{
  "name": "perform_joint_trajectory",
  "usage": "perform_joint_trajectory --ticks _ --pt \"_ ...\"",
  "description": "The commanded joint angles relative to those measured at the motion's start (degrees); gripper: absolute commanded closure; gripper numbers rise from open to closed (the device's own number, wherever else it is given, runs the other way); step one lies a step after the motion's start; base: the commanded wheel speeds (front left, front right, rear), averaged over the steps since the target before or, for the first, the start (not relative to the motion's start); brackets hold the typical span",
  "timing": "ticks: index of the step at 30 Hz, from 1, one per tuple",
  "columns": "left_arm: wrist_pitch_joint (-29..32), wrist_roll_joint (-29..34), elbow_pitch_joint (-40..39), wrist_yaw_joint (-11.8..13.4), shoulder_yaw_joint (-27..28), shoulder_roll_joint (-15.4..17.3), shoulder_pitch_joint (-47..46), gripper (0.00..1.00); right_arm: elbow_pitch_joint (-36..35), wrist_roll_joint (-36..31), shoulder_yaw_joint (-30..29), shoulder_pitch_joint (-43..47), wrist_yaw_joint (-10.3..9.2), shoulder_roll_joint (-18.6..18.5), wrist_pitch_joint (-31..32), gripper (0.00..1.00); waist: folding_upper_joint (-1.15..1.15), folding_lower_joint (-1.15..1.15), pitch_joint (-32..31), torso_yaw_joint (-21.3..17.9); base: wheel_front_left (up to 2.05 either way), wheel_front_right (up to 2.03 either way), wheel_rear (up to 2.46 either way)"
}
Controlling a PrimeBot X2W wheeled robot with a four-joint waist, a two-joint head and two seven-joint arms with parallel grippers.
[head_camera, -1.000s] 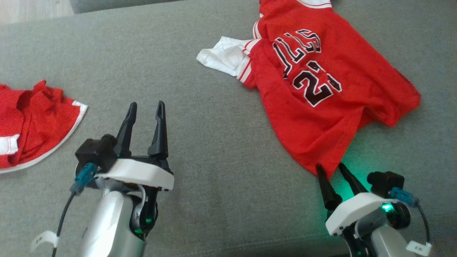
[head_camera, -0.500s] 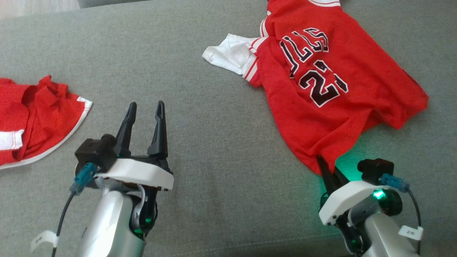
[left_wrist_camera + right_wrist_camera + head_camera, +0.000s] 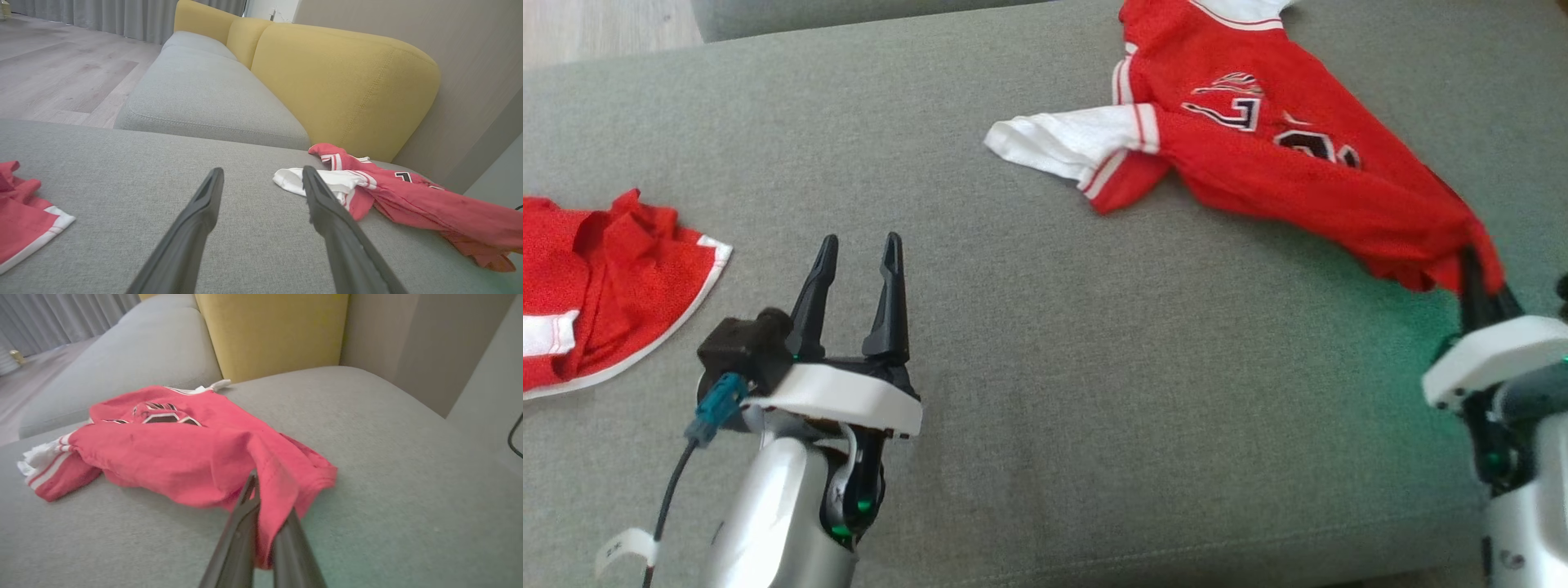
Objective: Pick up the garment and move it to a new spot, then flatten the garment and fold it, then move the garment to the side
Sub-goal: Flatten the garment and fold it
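OP: Since a second ago the right gripper [image 3: 1476,273] is hauling the red jersey [image 3: 1282,163] out toward 3 o'clock, fingers clamping its hem.

Reply: yep, it's stretching across the grey sofa seat [image 3: 1045,367] around 1 o'clock, and the left gripper [image 3: 856,245] is idling at 7 o'clock, fingers wide apart, gripping nothing.

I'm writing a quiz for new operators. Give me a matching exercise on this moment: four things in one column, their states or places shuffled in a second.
Column one:
1. left tool
2. right tool
3. jersey
4. second red garment

Column two:
A. shut on the jersey's edge
B. red, lettered, with a white sleeve
C. open, holding nothing
D. crumpled at the head view's left edge

Pairs: 1-C, 2-A, 3-B, 4-D
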Motion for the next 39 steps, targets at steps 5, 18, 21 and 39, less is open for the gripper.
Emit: perform_joint_trajectory --ticks 5,18,21,39 --pt "-0.32 0.59 -1.86 0.04 0.81 0.61 -2.06 0.00 -2.32 -3.61 -4.36 -0.64 0.12 0.76 4.34 1.00 0.00 0.00 0.73 0.07 0.00 0.00 0.00" --pt "-0.32 2.33 -0.54 -0.82 0.08 0.61 -6.21 0.00 -2.73 0.64 2.01 7.12 0.12 3.68 15.33 1.00 0.00 0.00 2.12 -4.02 0.00 0.00 0.00" --pt "-0.32 2.26 -0.34 -0.79 0.08 0.61 -6.07 0.00 -2.61 1.19 2.91 8.45 0.12 3.73 17.28 1.00 0.00 0.00 1.81 -4.53 0.00 0.00 0.00" --pt "-0.32 0.89 -1.27 -0.23 -0.36 0.61 -4.07 0.00 -9.40 -3.52 7.95 3.65 0.12 3.88 -7.68 0.00 0.00 0.00 0.28 -1.82 0.00 0.00 0.00"
